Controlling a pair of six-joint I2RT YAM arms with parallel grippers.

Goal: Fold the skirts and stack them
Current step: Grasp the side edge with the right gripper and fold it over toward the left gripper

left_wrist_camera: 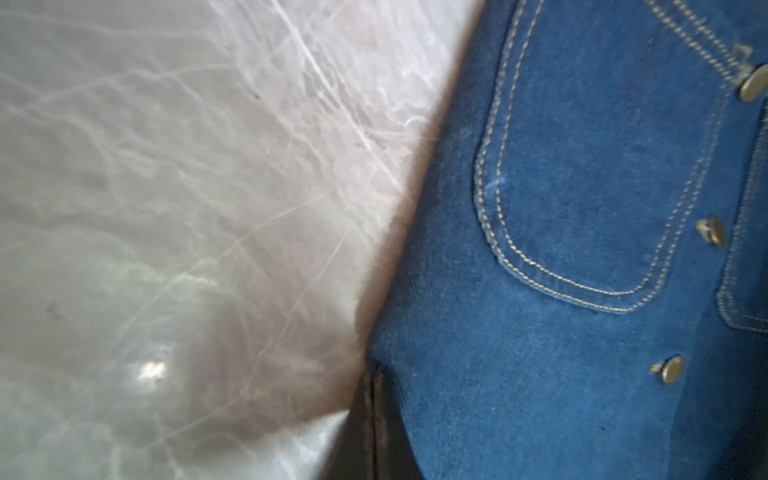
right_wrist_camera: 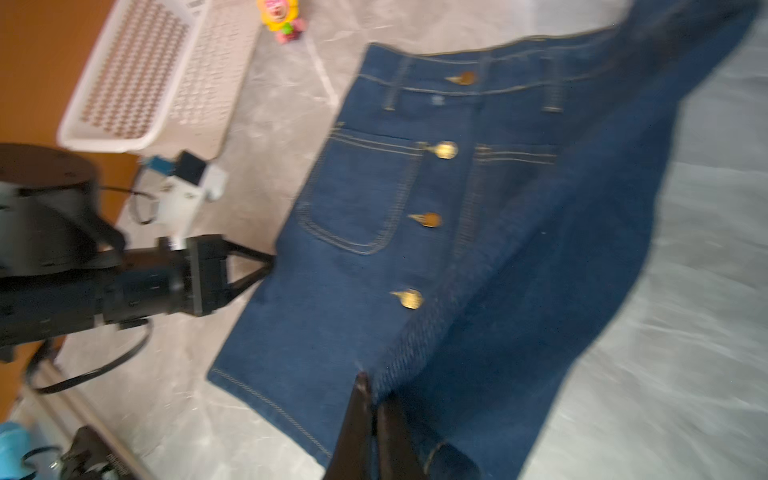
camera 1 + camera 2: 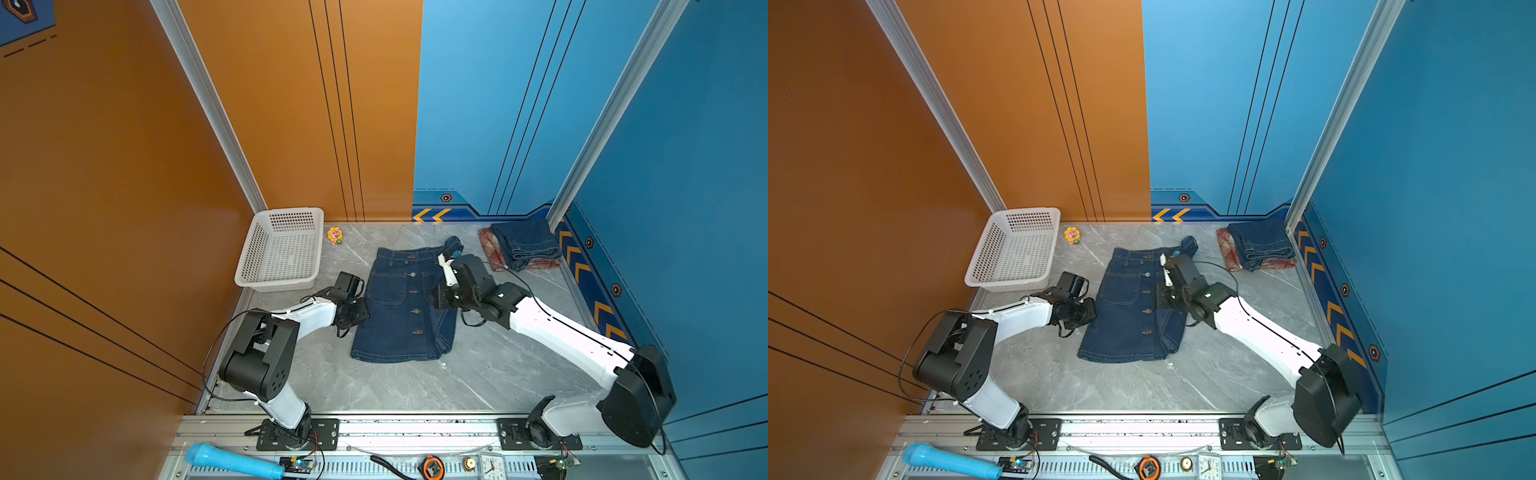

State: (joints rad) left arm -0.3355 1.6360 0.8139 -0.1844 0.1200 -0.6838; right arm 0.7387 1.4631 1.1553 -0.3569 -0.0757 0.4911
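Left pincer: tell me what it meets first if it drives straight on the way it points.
The buttoned denim skirt. The left pincer appears shut on its side edge and points across the cloth, so going straight on would probably just push into the denim.

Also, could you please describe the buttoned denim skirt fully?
The dark blue denim skirt with brass front buttons and patch pockets lies button-side up on the grey marble tabletop, waistband rearward. The left end effector pinches one side edge; the right end effector pinches the opposite edge, lifted and folded inward.

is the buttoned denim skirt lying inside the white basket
No, the buttoned denim skirt lies on the table, beside the white basket.
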